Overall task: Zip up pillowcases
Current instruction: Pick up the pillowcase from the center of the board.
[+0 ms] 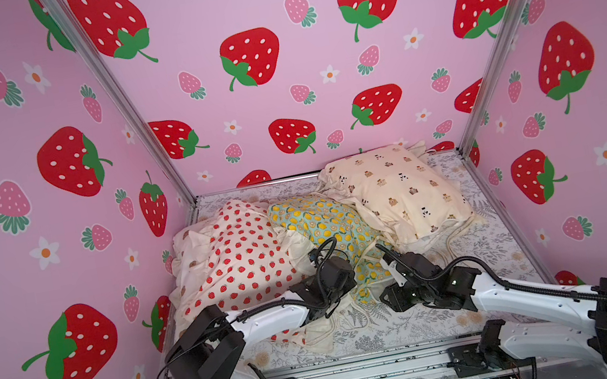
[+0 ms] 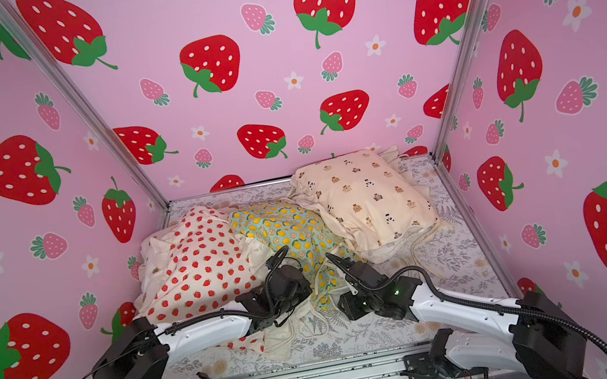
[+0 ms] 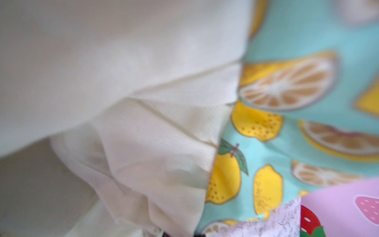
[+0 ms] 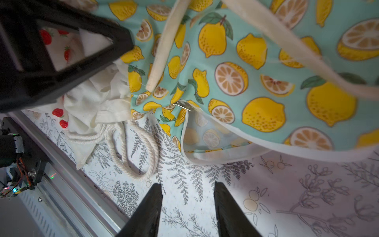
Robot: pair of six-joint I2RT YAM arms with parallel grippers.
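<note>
the lemon pillowcase lay mid-table on the fern-print sheet, wedged btwn the strawberry pillowcase on its left & the beige bear pillowcase at rear right, both pressed against it. its near end hung down btwn the two arms.

the left gripper sat at that end's left edge, just beside the strawberry case, jaws closed. the wrist cam hid its tips from above, & the left wrist view was filled w/ blurred cream ruffle next to lemon print, so what it pinched, if anything, couldn't be told.

the right gripper stood at the case's right side. its fingers were parted w/ nothing btwn them, over bare sheet. in the right wrist view the case's zip mouth gaped just ahead of those fingers, its cream-bound edge curling. the metal zipper pull sat at the closed end of the gap, beyond the fingers & apart from them. a looped cream cord lay on the sheet beside the opening.

a white mark on the right gripper, seen in a top view, was too small to read.
</note>
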